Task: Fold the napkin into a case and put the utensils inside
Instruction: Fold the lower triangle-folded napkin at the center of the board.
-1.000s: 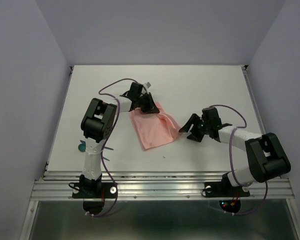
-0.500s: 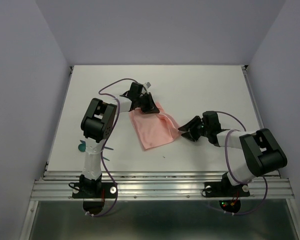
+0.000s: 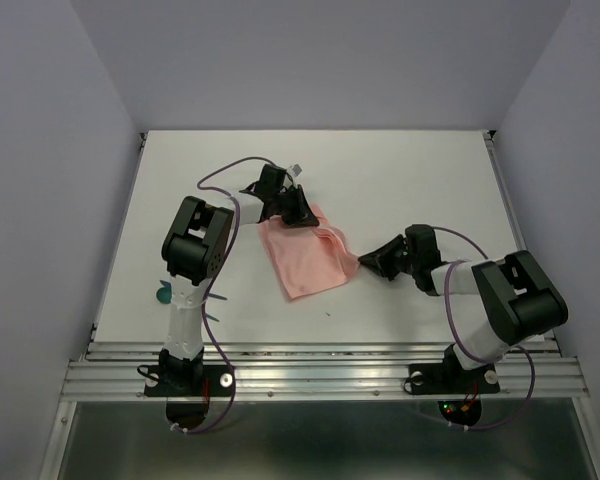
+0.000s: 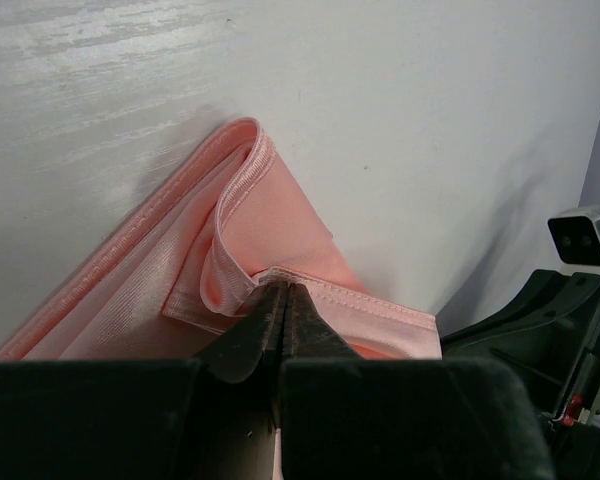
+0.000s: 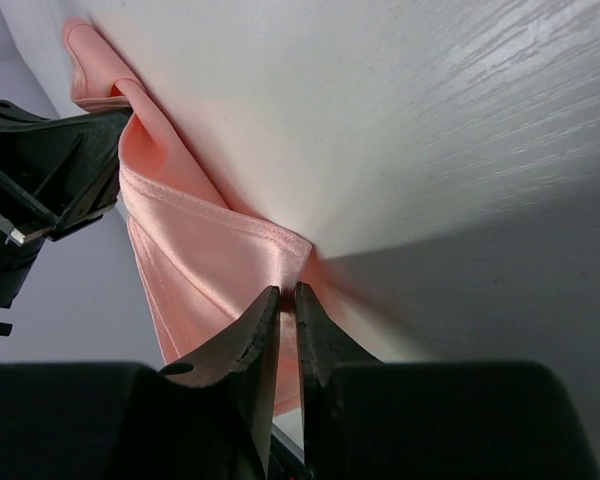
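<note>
Top view: one napkin (image 3: 305, 262) lies folded mid-bench (image 3: 430, 170), with the left pincer (image 3: 298, 212) at its far corner and the right pincer (image 3: 366, 262) at its right corner. Only here do teal utensils (image 3: 163, 294) show, beside the left arm's base.

Left wrist: the pincer (image 4: 280, 295) is clamped on the napkin's (image 4: 270, 215) hem.

Right wrist: the pincer (image 5: 286, 296), wide apart and clear of the cloth a second ago, now pinches the napkin's (image 5: 195, 250) corner.
</note>
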`<state>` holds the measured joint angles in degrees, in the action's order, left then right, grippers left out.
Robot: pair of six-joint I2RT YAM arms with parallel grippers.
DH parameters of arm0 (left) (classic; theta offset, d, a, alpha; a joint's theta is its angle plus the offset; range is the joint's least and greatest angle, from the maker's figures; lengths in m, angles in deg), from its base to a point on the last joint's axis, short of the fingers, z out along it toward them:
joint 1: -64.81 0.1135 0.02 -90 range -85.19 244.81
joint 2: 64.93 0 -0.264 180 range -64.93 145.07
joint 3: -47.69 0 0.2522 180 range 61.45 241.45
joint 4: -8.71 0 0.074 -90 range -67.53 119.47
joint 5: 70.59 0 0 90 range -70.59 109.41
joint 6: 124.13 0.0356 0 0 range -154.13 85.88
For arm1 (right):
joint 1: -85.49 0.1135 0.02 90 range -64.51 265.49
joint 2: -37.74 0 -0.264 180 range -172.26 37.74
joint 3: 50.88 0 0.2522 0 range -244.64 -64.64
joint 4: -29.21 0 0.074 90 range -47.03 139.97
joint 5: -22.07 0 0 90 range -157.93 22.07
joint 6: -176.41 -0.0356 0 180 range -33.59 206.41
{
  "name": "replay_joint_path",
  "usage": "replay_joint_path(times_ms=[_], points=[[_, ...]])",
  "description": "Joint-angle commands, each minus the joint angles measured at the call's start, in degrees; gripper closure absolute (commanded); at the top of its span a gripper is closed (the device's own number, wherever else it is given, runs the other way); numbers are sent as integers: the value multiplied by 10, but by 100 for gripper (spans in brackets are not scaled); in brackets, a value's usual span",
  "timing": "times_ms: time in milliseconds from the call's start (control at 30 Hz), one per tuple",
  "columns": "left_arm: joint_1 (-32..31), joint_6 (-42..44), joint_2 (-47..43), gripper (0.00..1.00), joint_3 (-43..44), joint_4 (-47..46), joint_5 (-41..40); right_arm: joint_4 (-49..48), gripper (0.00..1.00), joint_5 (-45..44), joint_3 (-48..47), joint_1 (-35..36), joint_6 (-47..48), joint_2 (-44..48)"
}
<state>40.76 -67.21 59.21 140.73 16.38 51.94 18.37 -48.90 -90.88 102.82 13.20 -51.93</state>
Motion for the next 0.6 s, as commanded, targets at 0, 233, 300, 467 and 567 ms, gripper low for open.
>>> replay_joint_path(times_ms=[0, 233, 300, 467, 567], points=[[3, 37, 43, 95, -22, 81, -72, -43, 83, -10, 4, 3, -6, 5], [3, 36, 45, 95, -20, 80, -70, -37, 67, -4, 7, 3, -12, 0], [3, 36, 45, 95, -20, 80, -70, -32, 65, -7, 11, 3, -18, -2], [3, 35, 46, 95, -19, 80, -70, -20, 61, -8, 12, 3, -19, -11], [3, 35, 48, 95, -19, 81, -70, -27, 64, 0, 8, 3, -24, -24]])
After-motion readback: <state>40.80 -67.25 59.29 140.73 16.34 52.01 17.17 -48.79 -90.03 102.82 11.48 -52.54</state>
